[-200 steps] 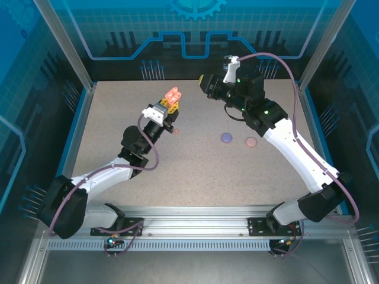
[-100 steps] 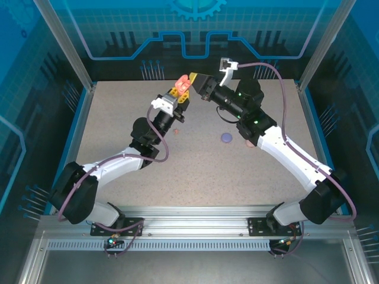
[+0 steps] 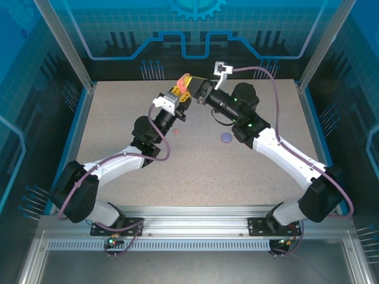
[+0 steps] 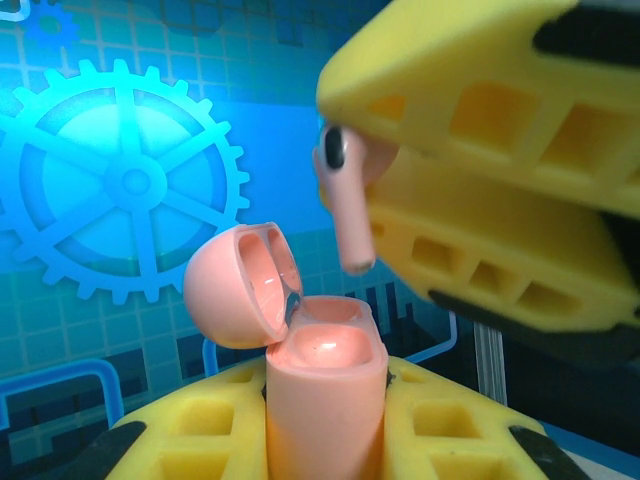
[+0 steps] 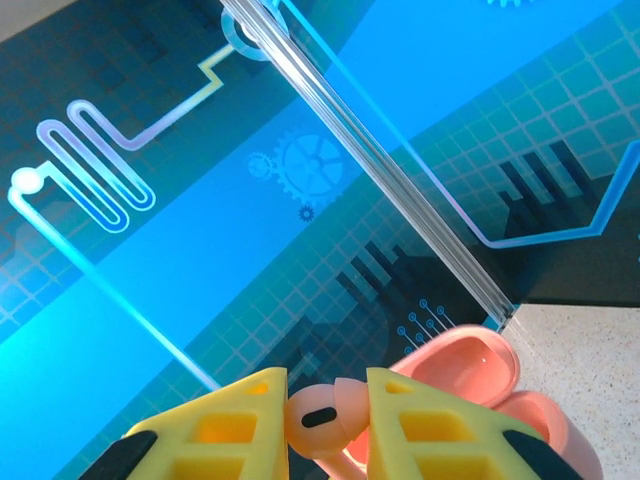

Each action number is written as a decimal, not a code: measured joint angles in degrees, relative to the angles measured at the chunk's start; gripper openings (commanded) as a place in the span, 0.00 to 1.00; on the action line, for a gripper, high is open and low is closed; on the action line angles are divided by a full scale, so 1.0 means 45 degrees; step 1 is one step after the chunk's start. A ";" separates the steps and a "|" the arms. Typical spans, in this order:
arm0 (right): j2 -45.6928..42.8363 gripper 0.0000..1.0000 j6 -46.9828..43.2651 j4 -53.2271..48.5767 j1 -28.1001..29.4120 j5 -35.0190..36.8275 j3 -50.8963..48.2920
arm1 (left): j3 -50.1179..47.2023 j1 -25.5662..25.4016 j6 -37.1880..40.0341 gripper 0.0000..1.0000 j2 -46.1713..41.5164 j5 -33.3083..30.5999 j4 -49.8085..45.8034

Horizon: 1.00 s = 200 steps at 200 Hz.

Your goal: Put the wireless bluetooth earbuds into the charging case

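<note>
A speckled beige desk [image 3: 118, 154] with a thin blue border [image 3: 73, 142] sits inside an enclosure. Silver metal posts [image 3: 62, 41] rise at its far corners. A slotted metal rail [image 3: 195, 228] runs along the near edge. The walls [image 3: 118, 29] are glossy blue panels printed with grids, circuit traces and a pale gear [image 4: 130, 185]. The light is bright and even.
</note>
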 measured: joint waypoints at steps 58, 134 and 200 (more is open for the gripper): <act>0.0214 0.21 0.0005 0.0029 0.0073 -0.0053 -0.0083 | 0.0000 0.0000 -0.0029 0.00 0.0000 0.0000 -0.0053; 0.0296 0.20 -0.0015 -0.0073 0.0073 -0.0024 -0.0097 | 0.0000 0.0000 -0.0029 0.00 0.0000 -0.0005 -0.0340; 0.0311 0.18 -0.0525 -0.0947 0.0083 0.0223 0.0068 | 0.0000 0.0000 -0.0024 0.00 0.0000 -0.0005 -0.0767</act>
